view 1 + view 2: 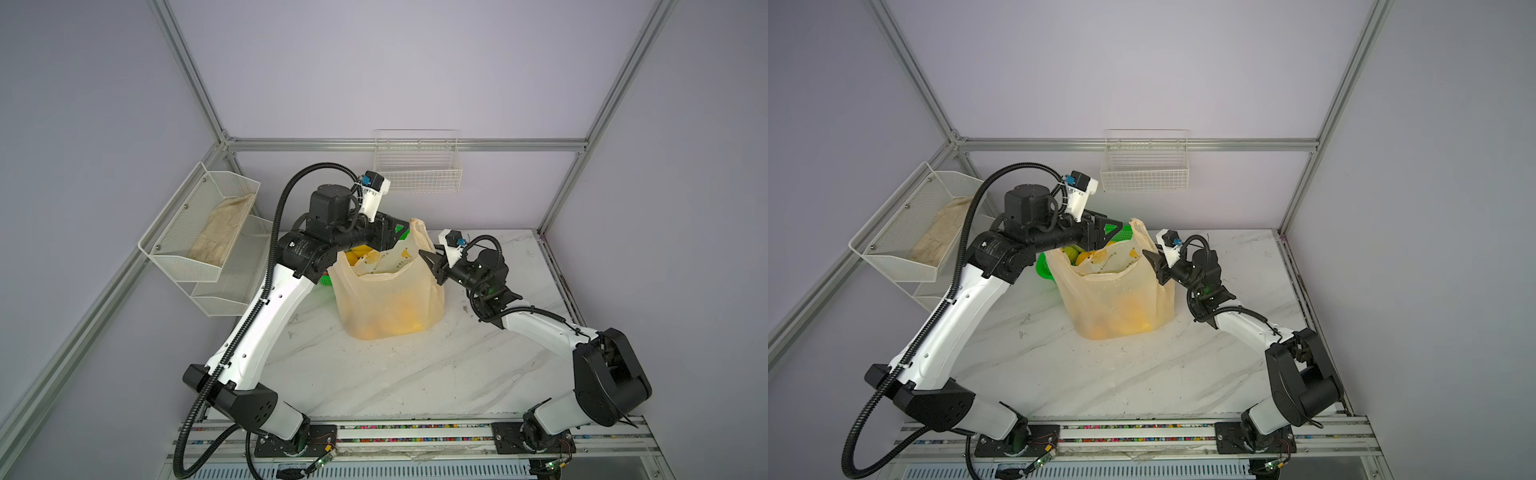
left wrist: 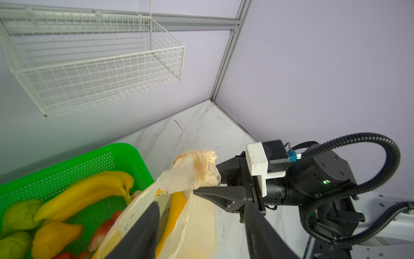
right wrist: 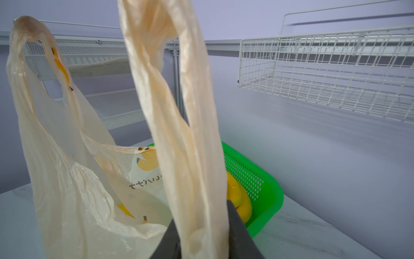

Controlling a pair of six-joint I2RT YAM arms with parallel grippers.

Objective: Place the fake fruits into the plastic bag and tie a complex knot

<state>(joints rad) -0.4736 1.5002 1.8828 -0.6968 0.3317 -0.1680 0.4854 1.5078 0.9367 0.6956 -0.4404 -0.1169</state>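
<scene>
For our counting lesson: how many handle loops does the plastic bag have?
2. One handle is pinched in the right gripper; the other handle stands free across the plastic bag.

Your arms wear glossy white link shells, matte black joint housings, ribbed black cable conduits and white camera mounts.

One thin cream-yellow plastic bag, one bright green perforated plastic basket, one white wire basket far back, two glossy green plastic pears showing, one orange plastic pear.
</scene>
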